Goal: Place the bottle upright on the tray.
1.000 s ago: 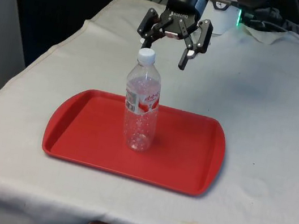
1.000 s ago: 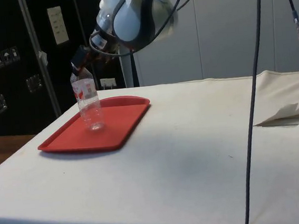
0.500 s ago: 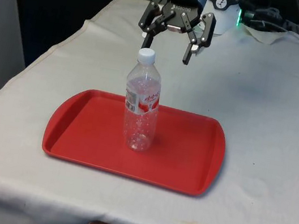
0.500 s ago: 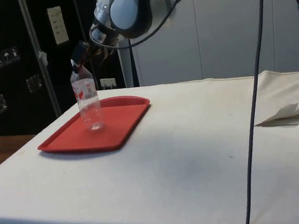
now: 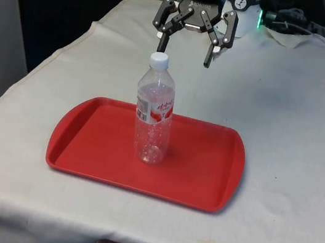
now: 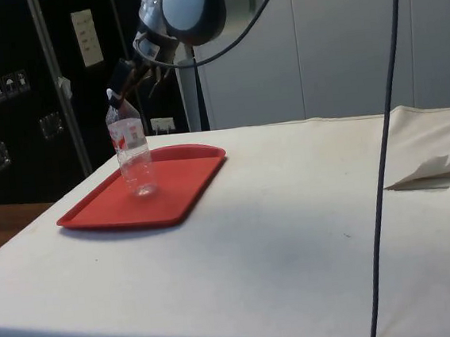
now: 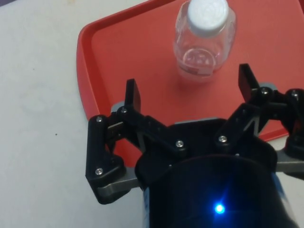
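Observation:
A clear plastic bottle (image 5: 152, 117) with a white cap and a red-and-white label stands upright on the red tray (image 5: 96, 142), near its middle in the front view. In the side view the bottle (image 6: 131, 152) stands on the tray (image 6: 171, 191) too. My black gripper (image 5: 186, 49) hangs open above and behind the bottle's cap, holding nothing. In the side view the gripper (image 6: 125, 81) is just over the cap. From the wrist I see the bottle (image 7: 204, 42) from above, beyond my open gripper (image 7: 190, 88), with the tray (image 7: 109, 52) beneath.
The tray lies on the white cloth (image 5: 288, 117), nearer the table's front edge. Crumpled cloth and cables (image 5: 290, 30) sit at the far end by the robot's base. A black cable (image 6: 383, 153) hangs down across the side view. Bare cloth spreads to the front view's right.
My open gripper has risen and drawn back from the bottle's cap towards the table's far end. The bottle has stayed upright in the same spot on the tray.

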